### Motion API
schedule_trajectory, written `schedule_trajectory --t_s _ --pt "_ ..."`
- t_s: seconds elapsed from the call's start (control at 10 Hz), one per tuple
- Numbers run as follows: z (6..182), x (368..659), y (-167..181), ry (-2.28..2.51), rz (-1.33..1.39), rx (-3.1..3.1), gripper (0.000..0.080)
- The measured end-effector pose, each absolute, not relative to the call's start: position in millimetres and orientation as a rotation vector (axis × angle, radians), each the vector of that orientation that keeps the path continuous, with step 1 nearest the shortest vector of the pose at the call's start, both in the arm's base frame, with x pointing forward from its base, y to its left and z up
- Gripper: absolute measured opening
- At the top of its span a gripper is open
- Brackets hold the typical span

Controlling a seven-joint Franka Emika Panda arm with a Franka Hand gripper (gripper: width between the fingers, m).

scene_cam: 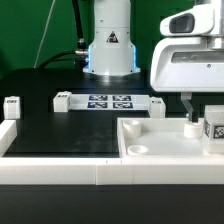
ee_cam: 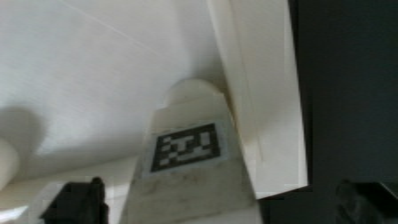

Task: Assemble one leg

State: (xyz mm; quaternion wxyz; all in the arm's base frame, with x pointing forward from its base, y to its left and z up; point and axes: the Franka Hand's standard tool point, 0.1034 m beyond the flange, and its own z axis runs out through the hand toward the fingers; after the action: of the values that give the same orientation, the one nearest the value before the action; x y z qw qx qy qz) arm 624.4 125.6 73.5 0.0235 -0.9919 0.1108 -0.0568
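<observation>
The gripper (ee_cam: pixel 210 203) has dark fingers (ee_cam: pixel 75 200) spread apart, with nothing clamped between them. Directly below, between the fingertips in the wrist view, stands the leg (ee_cam: pixel 192 150), a smooth white plastic block with a rounded end and a square black-and-white tag. In the exterior view the leg (scene_cam: pixel 213 129) sits inside the white tray-shaped piece (scene_cam: pixel 150 150), near its rim at the exterior view's right. The marker board (scene_cam: pixel 110 101) lies flat on the black bench (scene_cam: pixel 60 125). No writing is readable.
</observation>
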Motion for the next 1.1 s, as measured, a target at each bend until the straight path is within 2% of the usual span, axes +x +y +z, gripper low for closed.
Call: schedule_trajectory --t_s 0.2,0.4,0.6,0.7,1.0,1.1 --pt "76.4 626.1 123.7 0.061 -0.192 -3.113 0.0649" --pt "76.3 626.3 121.9 -0.029 -0.194 -3.122 0.0649" --pt "76.3 626.3 121.9 -0.021 -0.194 -3.122 0.0386" --pt "76.3 626.3 121.8 -0.02 -0.194 -3.122 0.029" --pt "76.3 626.4 121.6 0.029 -0.193 -3.12 0.0291" --pt "75.9 625.7 120.5 0.343 -0.191 -3.087 0.0291"
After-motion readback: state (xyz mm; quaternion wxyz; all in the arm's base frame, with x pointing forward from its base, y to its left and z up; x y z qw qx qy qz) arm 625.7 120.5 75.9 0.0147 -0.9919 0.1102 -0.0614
